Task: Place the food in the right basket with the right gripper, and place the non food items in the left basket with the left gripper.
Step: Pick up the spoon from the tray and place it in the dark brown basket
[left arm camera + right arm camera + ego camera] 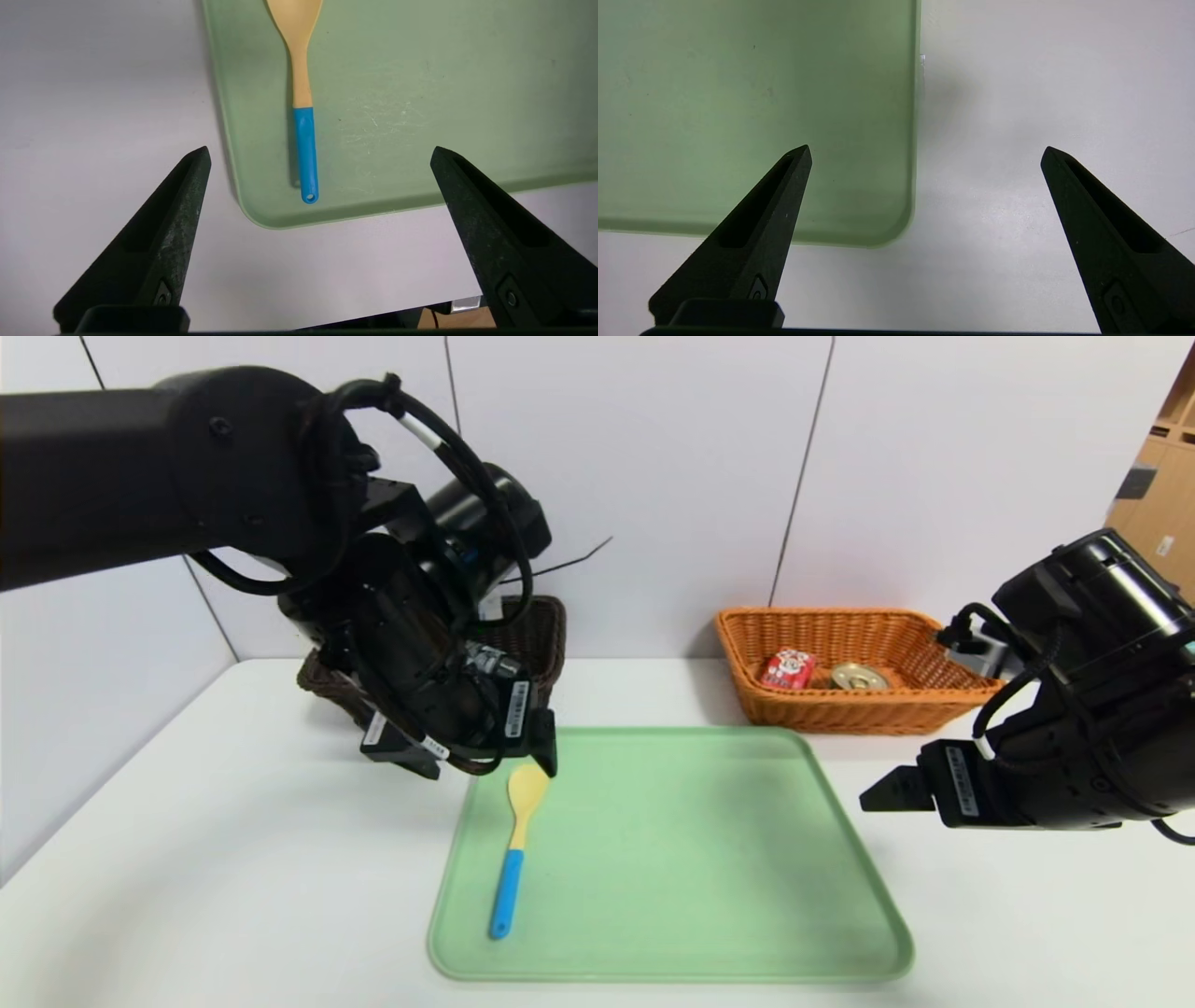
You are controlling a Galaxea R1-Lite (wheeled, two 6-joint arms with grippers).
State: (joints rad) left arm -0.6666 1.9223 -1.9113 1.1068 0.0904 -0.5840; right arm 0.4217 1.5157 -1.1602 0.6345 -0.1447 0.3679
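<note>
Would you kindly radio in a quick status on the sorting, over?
Left gripper open above spoon on tray. Right gripper open, empty, beside tray. Carton and tin in orange basket. Nothing obstructing.

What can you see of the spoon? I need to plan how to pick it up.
The spoon has a pale yellow bowl and neck and a bright blue handle with a small hole at its end; it looks like plastic. It lies flat near the left edge of the green tray, bowl toward the far side and handle toward the robot. Only the tray touches it. The left gripper hangs open above the handle, not touching.
</note>
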